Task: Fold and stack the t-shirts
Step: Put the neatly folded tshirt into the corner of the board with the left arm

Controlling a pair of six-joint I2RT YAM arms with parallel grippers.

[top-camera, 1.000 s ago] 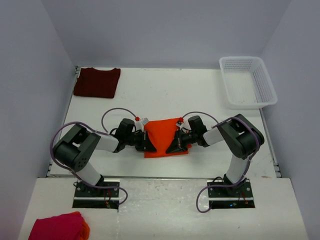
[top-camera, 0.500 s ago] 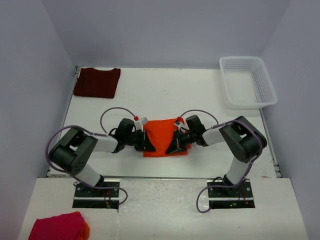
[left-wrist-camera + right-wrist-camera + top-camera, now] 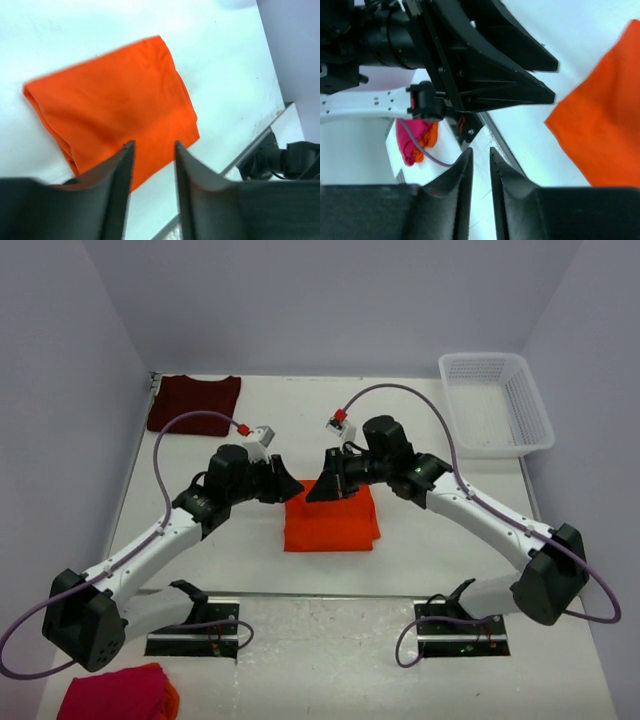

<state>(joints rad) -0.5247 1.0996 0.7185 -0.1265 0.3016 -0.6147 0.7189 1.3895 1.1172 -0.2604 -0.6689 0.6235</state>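
The folded orange t-shirt [image 3: 331, 522] lies mid-counter [image 3: 420, 430], just short of the near edge. Above its far edge, the left gripper [image 3: 291, 487] hangs narrowly parted and the right gripper [image 3: 318, 490] barely parted, both holding nothing. The maroon t-shirt [image 3: 194, 403] sits in the far-left corner, and the white basket [image 3: 481, 358] sits far right.

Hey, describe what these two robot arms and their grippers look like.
The left arm and right arm have white links, black joints. A red-tipped purple cable loops along each. The left gripper and right gripper have dark tapered fingers.
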